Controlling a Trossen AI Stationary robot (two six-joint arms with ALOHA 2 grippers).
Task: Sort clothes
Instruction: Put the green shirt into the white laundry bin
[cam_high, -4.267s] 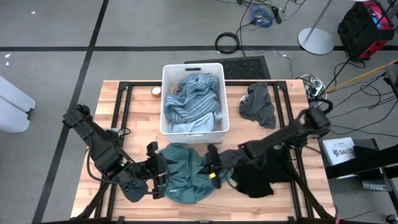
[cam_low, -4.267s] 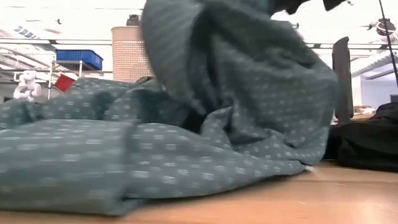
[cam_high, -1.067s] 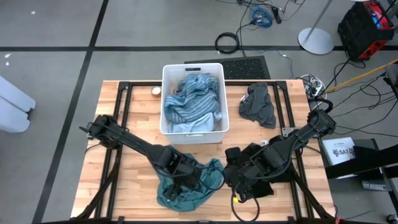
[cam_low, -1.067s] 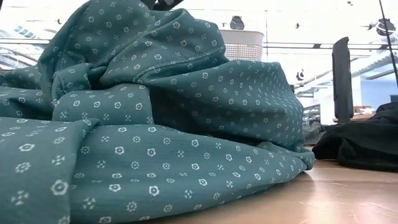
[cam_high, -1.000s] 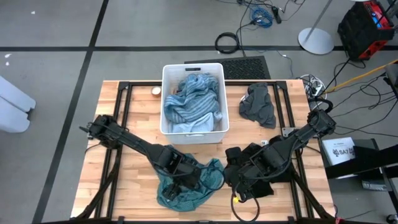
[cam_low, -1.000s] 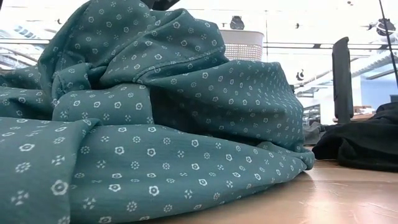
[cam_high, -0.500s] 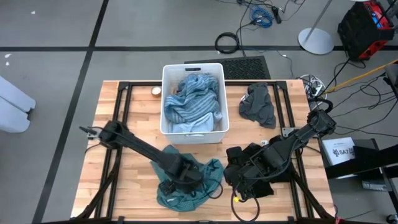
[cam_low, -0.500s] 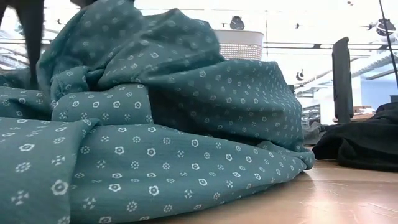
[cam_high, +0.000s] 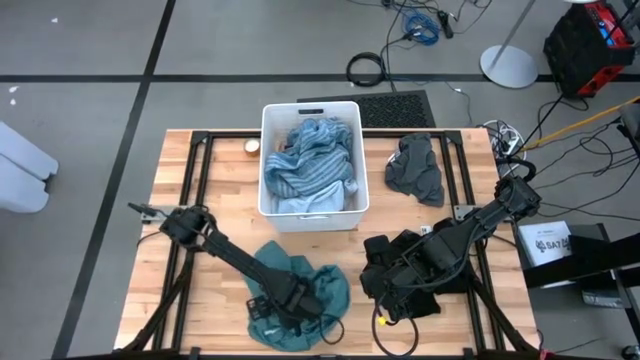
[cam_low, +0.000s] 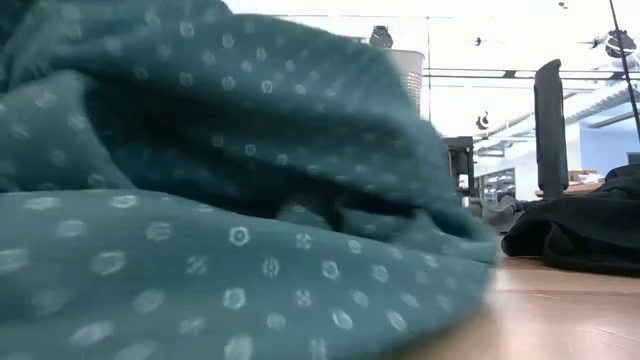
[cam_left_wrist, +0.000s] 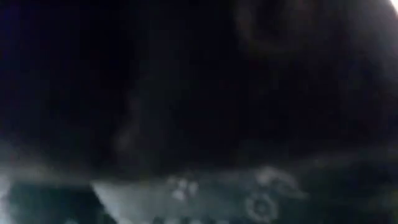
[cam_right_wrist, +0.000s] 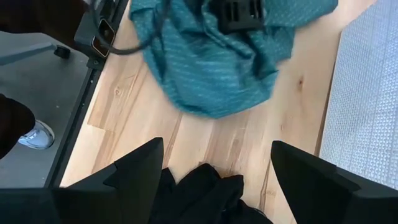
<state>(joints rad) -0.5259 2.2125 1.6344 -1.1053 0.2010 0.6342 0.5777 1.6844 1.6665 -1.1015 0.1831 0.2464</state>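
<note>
A teal green dotted garment (cam_high: 328, 283) lies heaped on the table's near middle and fills the low view (cam_low: 200, 200). My left gripper (cam_high: 293, 310) points down into the top of this heap. Its wrist hides the fingers, and the left wrist view shows only dark and teal cloth (cam_left_wrist: 205, 193) very close. My right gripper (cam_right_wrist: 224, 180) hangs open above a black garment (cam_right_wrist: 205, 190), which lies on the table right of the teal one (cam_high: 425, 305); it touches nothing. My left gripper comes from above, pointing down, into the top of the teal garment's heap (cam_high: 305, 300). The wrist hides the fingertips, so whether cloth lies between the fingers I cannot tell. The garment rests on the table.
A white bin (cam_high: 266, 160) at the far middle holds striped and light blue clothes (cam_high: 310, 165). A dark grey garment (cam_high: 415, 170) lies far right. Bare wood shows at the left and between the bin and the teal heap.
My left gripper has sunk onto the teal garment, moving toward the table's near edge and rolling about its own axis. The heap has flattened under it and bulged toward the near edge. My right gripper has risen, moved sideways and opened.
</note>
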